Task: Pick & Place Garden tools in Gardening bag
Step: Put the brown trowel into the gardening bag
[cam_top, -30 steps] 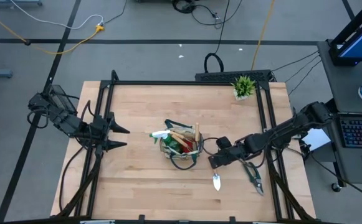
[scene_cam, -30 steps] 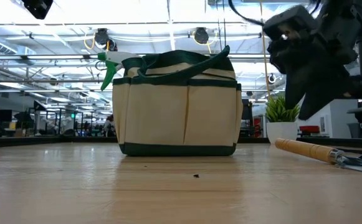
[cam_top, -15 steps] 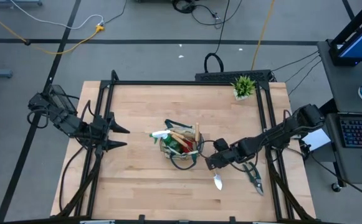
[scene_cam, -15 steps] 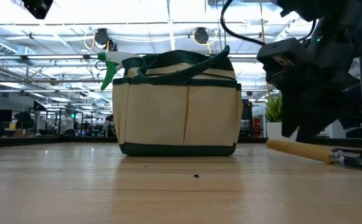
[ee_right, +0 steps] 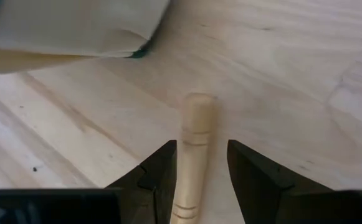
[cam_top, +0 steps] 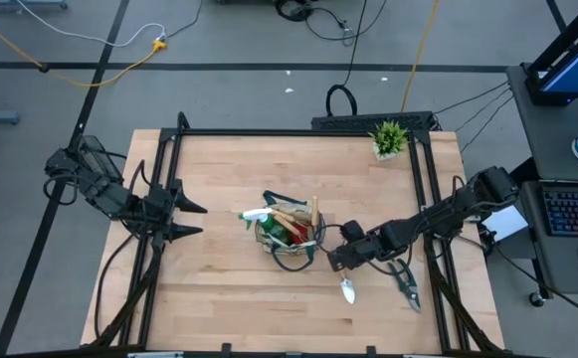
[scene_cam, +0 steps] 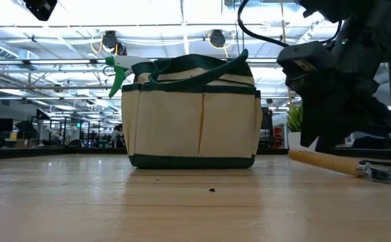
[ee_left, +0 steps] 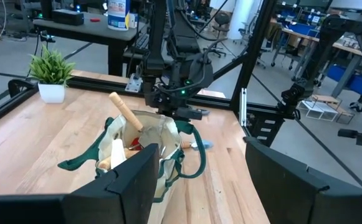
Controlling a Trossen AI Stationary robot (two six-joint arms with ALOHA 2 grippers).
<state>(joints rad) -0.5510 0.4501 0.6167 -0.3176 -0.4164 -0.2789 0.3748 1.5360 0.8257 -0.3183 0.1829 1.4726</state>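
Observation:
The tan gardening bag with green trim stands mid-table. A green spray bottle, a red glove and wooden handles stick out of its top. To its right a wooden-handled trowel lies flat on the table. My right gripper slants down over the free end of the trowel's handle. It is open, with one finger on each side of the handle. Green-handled pruning shears lie farther right. My left gripper waits open at the left edge.
A small potted plant stands at the far right corner. The bag's wall is close ahead of my right gripper. Bare wood lies left of the bag and along the near edge.
My right gripper has sunk toward the table and tipped a little, coming down over the trowel's handle near the bag. For the last half second it has kept still. The trowel has shifted a little.

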